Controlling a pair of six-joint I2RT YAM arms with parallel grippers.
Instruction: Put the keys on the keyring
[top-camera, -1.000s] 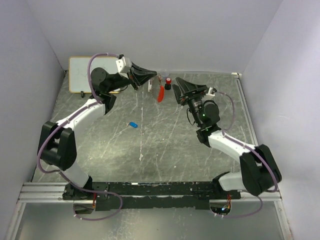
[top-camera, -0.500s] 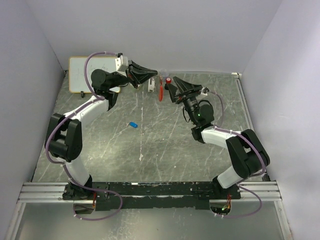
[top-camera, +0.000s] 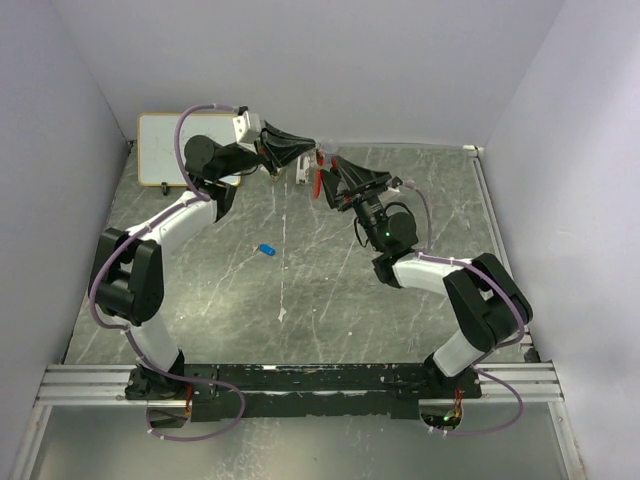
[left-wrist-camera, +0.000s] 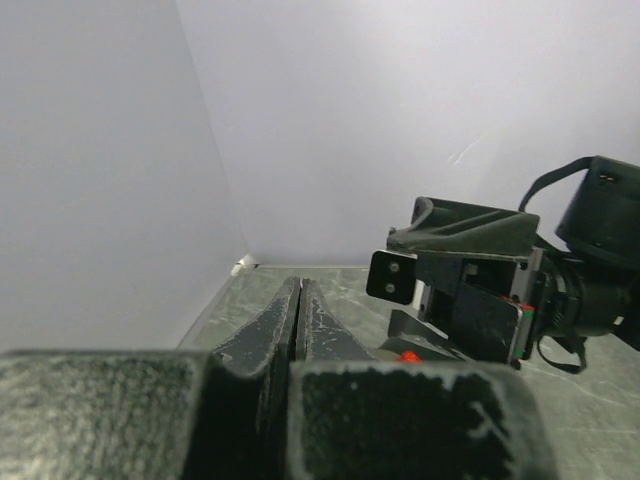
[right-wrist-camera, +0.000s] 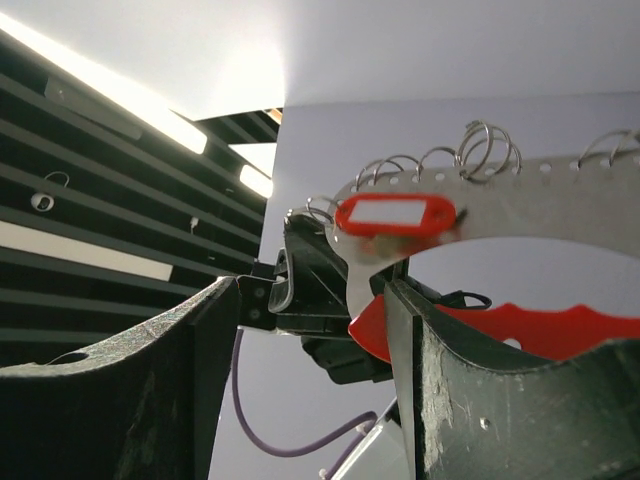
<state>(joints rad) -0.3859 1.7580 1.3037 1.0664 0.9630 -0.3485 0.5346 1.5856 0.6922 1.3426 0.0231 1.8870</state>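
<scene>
My left gripper (top-camera: 312, 150) is shut on the keyring's grey strip (right-wrist-camera: 560, 195) and holds it above the back of the table. The keyring's red strap (top-camera: 320, 183) hangs below it. From below, the right wrist view shows several wire rings (right-wrist-camera: 488, 150) along the strip, a red tag with a white label (right-wrist-camera: 395, 215) against it, and the red strap (right-wrist-camera: 520, 325). My right gripper (top-camera: 329, 186) is open, its jaws pointing up beside the strap (right-wrist-camera: 312, 290) with nothing between them. The blue key (top-camera: 266, 249) lies on the table. In the left wrist view my left gripper (left-wrist-camera: 298, 285) has its fingers pressed together.
A white board (top-camera: 165, 148) lies at the back left corner. Grey walls close in the table on three sides. The two grippers are nearly touching at the back centre. A small red spot (left-wrist-camera: 408, 356) shows under the right gripper's body.
My right gripper has moved left, from beside the hanging strap to right against it. The left gripper has barely moved and still holds the keyring.
</scene>
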